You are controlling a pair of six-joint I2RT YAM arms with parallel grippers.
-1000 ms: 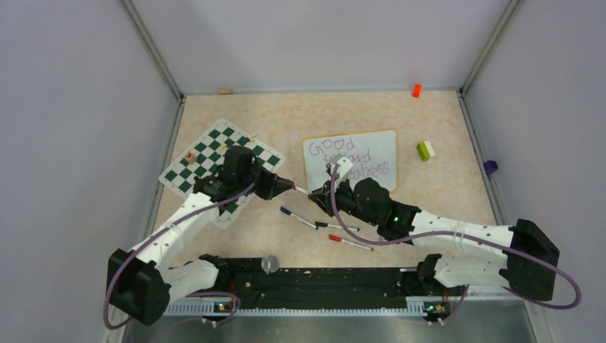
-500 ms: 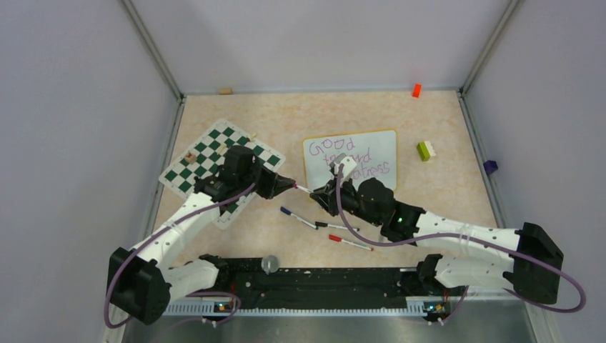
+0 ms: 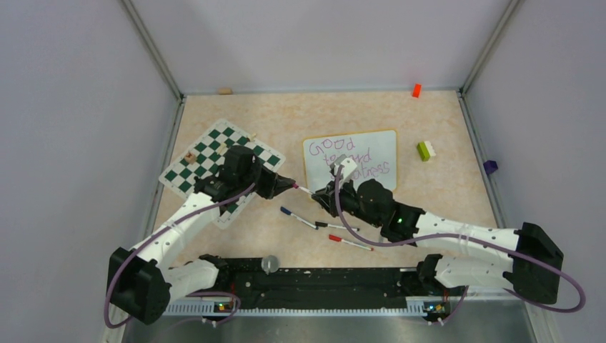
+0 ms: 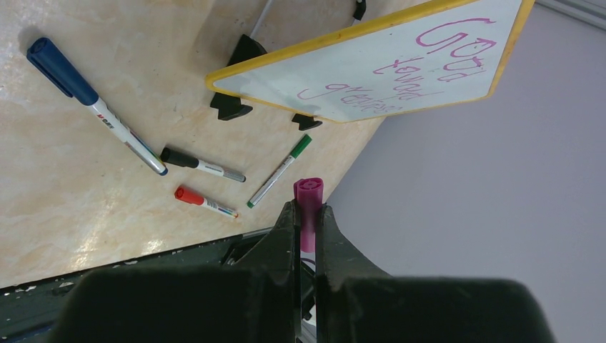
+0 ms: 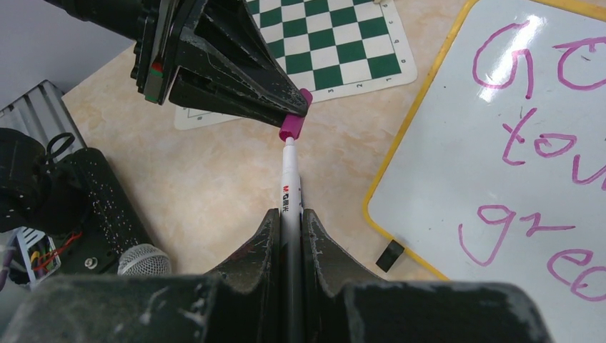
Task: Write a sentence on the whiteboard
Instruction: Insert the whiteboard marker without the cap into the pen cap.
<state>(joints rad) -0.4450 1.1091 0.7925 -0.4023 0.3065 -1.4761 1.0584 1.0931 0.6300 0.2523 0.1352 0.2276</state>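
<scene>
My right end effector, gripping the marker, is off the whiteboard mid-tabletop, pushing the tip into the cap my left end effector is pinching; sentence looking finished, I'm capping

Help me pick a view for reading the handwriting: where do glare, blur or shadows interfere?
Top external: soft light, no glare on the whiteboard, but the sentence is tiny. Left wrist: board sharp yet oblique; the left gripper clamping the purple cap blurs near the lens. Right wrist: largest lettering, bright glare over the first letter, cropped at the edge; the right gripper on the marker is likewise soft.
</scene>
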